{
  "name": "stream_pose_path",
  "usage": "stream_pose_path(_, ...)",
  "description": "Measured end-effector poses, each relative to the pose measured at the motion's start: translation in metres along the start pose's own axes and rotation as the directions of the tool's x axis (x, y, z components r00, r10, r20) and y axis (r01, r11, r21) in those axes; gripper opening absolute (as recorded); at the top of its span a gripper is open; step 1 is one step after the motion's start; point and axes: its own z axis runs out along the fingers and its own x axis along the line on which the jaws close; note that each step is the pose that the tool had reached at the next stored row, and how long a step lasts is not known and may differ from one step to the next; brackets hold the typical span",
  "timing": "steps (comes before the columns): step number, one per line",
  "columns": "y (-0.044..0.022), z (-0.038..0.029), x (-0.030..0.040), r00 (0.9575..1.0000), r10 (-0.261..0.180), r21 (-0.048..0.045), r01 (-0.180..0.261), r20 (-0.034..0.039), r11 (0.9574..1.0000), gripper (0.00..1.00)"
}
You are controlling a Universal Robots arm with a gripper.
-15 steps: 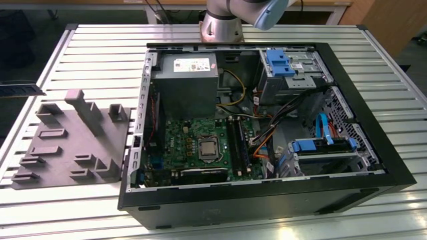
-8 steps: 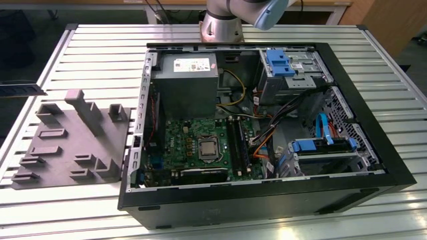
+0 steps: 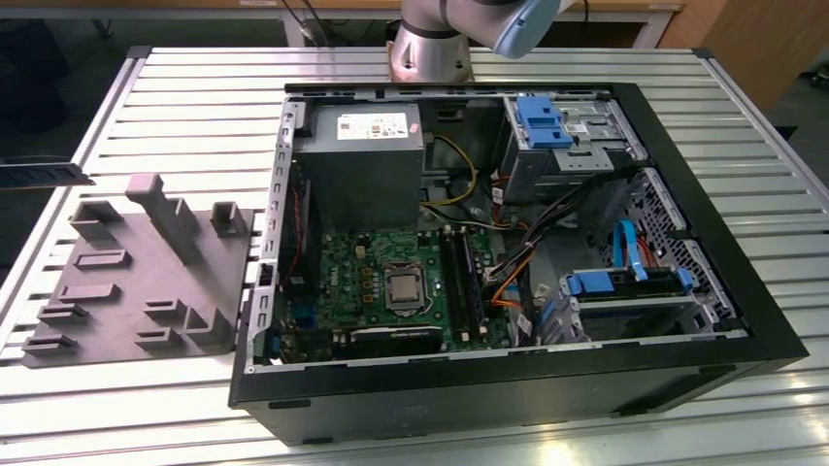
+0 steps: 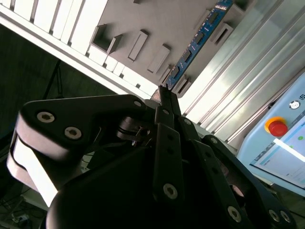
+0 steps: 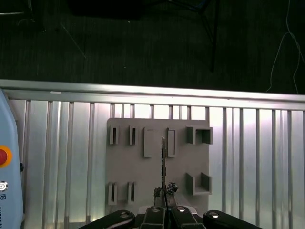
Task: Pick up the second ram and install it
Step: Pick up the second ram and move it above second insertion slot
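Grey holder [image 3: 143,262]: it lies on the slatted bench [image 3: 194,97], at the exterior view's left. In both wrist views it is beneath the end effector, well below the fingertips.

End effector [image 5: 165,195]: clenched, the two fingers are pressed together on one end of the stick. It hangs high over the grey holder in the first wrist view.

Second ram [image 4: 198,40]: it is in the grasp of the end effector. The thin stick reaches straight out past the fingertips. In the first wrist view I see it from its edge, as a narrow dark line over the holder. As far as I can judge, it is lifted free and touches no slot of the holder.

Computer case [image 3: 518,383]: it is open and stands just beside the holder, toward the exterior view's right, so well apart from the end effector.

Motherboard [image 3: 356,272]: green, it lies inside the case, far from the end effector.

Sockets [image 3: 463,282]: long and black, at the motherboard's right side. I cannot tell if one is already filled.

Progress: the pick-up looks done, as the stick is gripped and raised. The carry to the case and the seating in a socket are not yet done.
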Motion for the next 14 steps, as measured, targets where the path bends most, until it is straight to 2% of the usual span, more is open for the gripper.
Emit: stream_pose_path(14,-0.0050,-0.0003,0.0000,1.0000,0.000,-0.0001,0.000,0.0000,1.0000,0.11)
